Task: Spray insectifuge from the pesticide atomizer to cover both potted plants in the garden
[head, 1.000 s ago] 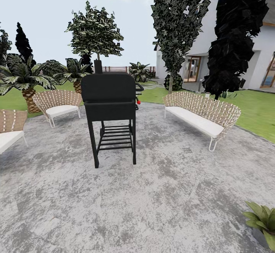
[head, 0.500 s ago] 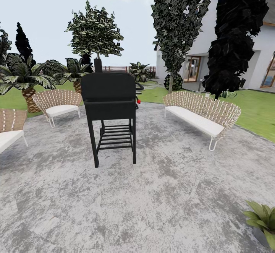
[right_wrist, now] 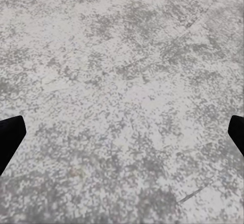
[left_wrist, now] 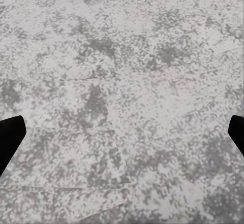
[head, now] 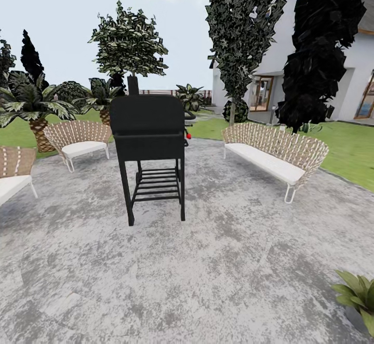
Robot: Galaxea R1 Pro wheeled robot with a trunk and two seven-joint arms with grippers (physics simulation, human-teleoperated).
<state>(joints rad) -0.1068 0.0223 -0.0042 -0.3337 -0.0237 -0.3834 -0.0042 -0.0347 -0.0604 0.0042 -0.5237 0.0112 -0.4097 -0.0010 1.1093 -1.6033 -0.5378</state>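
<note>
The left gripper [left_wrist: 122,132] is hanging over the grey stone patio [left_wrist: 127,56], its two dark fingertips [left_wrist: 10,137] showing at opposite edges of the left wrist view, spread wide apart with nothing between them. The right gripper [right_wrist: 122,135] is doing the same over another patch of patio [right_wrist: 122,56], its fingertips [right_wrist: 10,135] also wide apart and holding nothing.

In the head view, the mottled patio [head: 208,271] is stretching ahead. A black grill [head: 150,151] is standing upright in the middle of it, with a red knob [head: 188,136] showing on its right side. A woven sofa [head: 275,157] with a white cushion is sitting to the right of the grill, well apart from it. A woven chair [head: 78,141] is sitting to the left, and part of another seat [head: 13,175] is showing at the far left edge.

One potted plant [head: 358,294], broad-leaved and green, is sitting at the bottom right corner of the head view, cut off by the frame, on the robot's right side. How near it lies to either gripper cannot be told.

Beyond the patio, green lawn [head: 348,151], palms [head: 31,105], tall dark trees [head: 317,48] and a white house [head: 358,68] are showing.
</note>
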